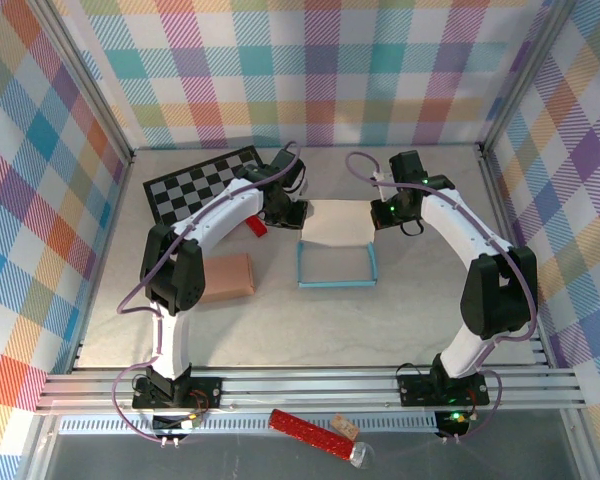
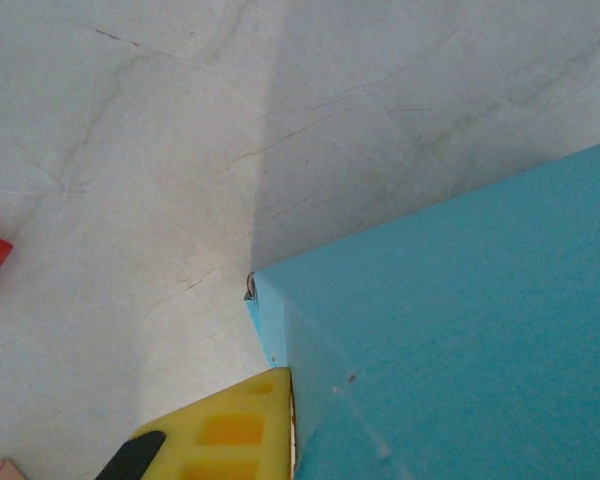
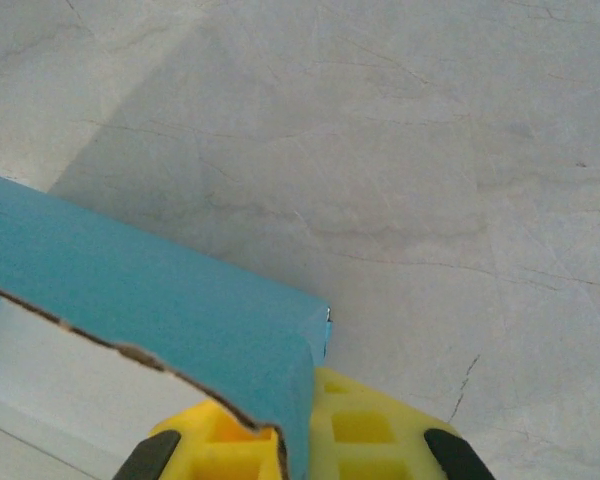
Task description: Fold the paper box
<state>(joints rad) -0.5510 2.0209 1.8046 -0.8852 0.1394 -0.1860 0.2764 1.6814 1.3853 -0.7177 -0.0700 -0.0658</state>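
At the middle of the bench (image 1: 430, 310), the paper box (image 1: 338, 226) lies as a blue-walled frame with a pale flap raised along its far side. The left gripper (image 1: 283, 208) is at the flap's left end and the right gripper (image 1: 384, 210) at its right end.

Jaws, right: together on the box. The right wrist view shows blue card (image 3: 160, 310) with a ragged upper edge pinched between the two yellow pads (image 3: 355, 430).

Jaws, left: closed. One yellow pad (image 2: 235, 430) lies against a corner of the blue wall (image 2: 460, 330). The other pad is hidden behind the card, so I judge this a grip on the box rather than confirm it.

Risks, as judged:
- The ragged edge at the right grip marks a weak point. An uneven pull by the two arms could tear the card further.
- Both holds sit near corners. If one arm leads, the panel may twist and crease off its fold line.
- A shallow grip may slip, letting the flap spring back.
- A red object (image 1: 256, 227) lies just beside the left gripper and a brown block (image 1: 226, 277) near the box's left side. A sweep of the left arm could knock either one.

Markings: none legible on the box. A checkerboard mat (image 1: 195, 185) carries a pattern only. A red tube (image 1: 305, 428) on the near rail has a pale tag too small to read.
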